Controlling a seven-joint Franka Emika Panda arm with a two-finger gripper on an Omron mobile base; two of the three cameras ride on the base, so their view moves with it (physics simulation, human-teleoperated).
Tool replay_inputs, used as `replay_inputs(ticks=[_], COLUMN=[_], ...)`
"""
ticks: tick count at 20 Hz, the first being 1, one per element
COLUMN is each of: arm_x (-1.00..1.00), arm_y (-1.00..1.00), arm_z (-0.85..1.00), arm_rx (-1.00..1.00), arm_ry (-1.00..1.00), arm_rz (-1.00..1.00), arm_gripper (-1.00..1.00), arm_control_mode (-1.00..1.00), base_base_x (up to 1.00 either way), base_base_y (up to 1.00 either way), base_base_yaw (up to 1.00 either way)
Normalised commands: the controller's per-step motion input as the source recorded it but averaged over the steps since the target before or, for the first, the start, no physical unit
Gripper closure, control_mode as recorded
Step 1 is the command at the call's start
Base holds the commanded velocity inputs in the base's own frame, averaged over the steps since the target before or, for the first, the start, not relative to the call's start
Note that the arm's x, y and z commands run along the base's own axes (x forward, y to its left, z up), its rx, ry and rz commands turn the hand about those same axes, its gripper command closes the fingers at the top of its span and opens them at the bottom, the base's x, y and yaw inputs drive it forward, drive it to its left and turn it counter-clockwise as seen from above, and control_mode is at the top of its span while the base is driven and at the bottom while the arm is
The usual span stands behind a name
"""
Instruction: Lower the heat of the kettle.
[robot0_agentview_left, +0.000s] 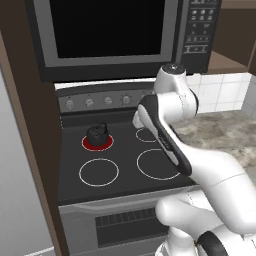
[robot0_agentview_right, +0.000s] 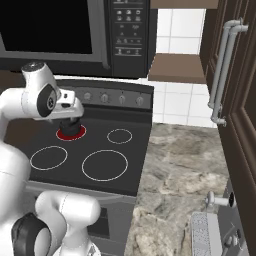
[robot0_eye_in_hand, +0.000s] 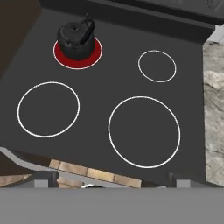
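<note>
My claw (robot0_eye_in_hand: 112, 186) hangs high over the stove's front edge, pointing down at the cooktop (robot0_eye_in_hand: 105, 83); only its tips show, so I can't tell if it's apart or together. Far left & ahead of it, the kettle (robot0_eye_in_hand: 76, 38) sits upright on the red-glowing rear-left burner (robot0_eye_in_hand: 77, 53). Nearer, front-left ring (robot0_eye_in_hand: 48, 109), then front-right ring (robot0_eye_in_hand: 144, 131) just ahead. Counter (robot0_eye_in_hand: 213, 109) at right.

Kettle (robot0_eye_in_hand: 76, 38) occupies the red back-left burner (robot0_eye_in_hand: 94, 56); the three other rings lie bare; microwave (robot0_agentview_left: 107, 35) overhangs the knobs (robot0_agentview_left: 108, 100).
</note>
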Motion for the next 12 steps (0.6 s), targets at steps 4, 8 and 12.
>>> replay_inputs(ticks=[4,8,12], arm_x=[0.23,0.22,0.27], arm_y=[0.86,0.58,0.59], arm_z=[-0.02,0.06,0.09], arm_rx=[-0.06,-0.11,-0.19], arm_ry=[0.07,0.00,0.00], arm_rz=[0.01,0.05,0.09], arm_gripper=[-1.00,-1.00,-1.00], arm_control_mode=[-1.00,-1.00,-1.00], base_base_x=[0.00,0.00,0.00], base_base_y=[0.00,0.00,0.00], base_base_yaw=[0.00,0.00,0.00])
